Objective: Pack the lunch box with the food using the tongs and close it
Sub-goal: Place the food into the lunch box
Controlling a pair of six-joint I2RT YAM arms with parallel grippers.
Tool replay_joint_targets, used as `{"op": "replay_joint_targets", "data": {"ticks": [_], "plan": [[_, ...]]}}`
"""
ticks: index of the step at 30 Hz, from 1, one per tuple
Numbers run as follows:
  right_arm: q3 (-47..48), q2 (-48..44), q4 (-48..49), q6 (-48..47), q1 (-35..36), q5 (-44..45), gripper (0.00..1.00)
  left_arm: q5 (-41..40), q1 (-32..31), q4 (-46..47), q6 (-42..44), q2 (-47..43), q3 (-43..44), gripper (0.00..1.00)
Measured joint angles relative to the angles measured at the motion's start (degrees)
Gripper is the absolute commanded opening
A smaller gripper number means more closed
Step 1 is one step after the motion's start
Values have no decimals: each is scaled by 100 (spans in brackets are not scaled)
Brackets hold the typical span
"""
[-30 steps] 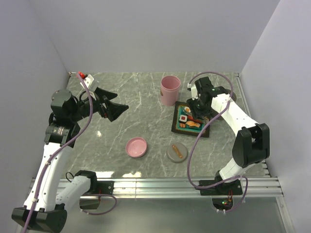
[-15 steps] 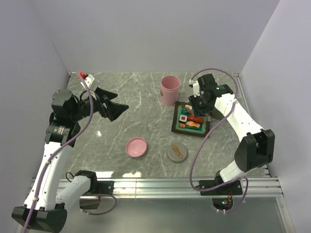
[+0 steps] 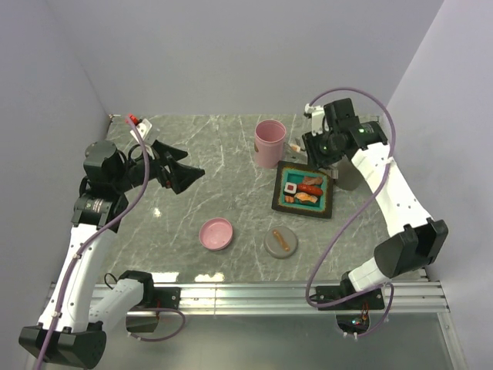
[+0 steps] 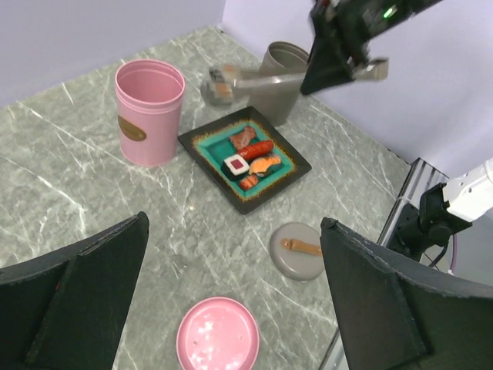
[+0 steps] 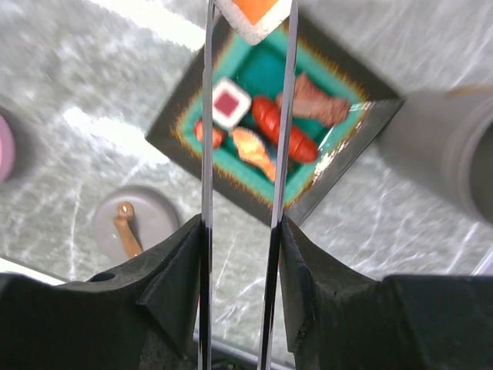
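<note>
My right arm [image 3: 389, 186] rises from its base with the elbow high. My right tool [image 3: 318, 148] hangs above the far edge of the black tray [image 3: 302, 210], its fingers [image 5: 177, 270] pressed on both arms of the tongs [image 5: 206, 154]. My left arm [image 3: 77, 258] is folded well to the left of that tray. My left tool [image 3: 187, 164] hovers above the counter [image 3: 231, 193], jaws spread wide, pointing towards the tray.

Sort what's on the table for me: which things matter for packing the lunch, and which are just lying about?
In the job: tongs, in the right claw; food on the tray, one piece in the tongs; grey pot and grey lid, probably the box.
Lying about, it seems: pink cup; pink dish.
</note>
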Motion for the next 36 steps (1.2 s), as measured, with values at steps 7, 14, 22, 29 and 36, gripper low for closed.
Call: {"op": "replay_joint_targets", "data": {"ticks": [7, 14, 22, 29, 36], "plan": [[457, -267, -20, -35, 0, -173, 46, 68, 0, -173, 42, 142, 11, 99], [2020, 647, 42, 11, 0, -302, 46, 83, 35, -229, -90, 343, 87, 99], [2295, 1316, 195, 48, 2, -455, 47, 24, 284, -527, -315, 833, 656, 99], [1996, 1397, 310, 48, 57, -522, 51, -127, 339, -627, -417, 907, 664, 99], [1788, 1397, 433, 46, 116, -522, 57, 17, 433, -634, -472, 973, 664, 99]]}}
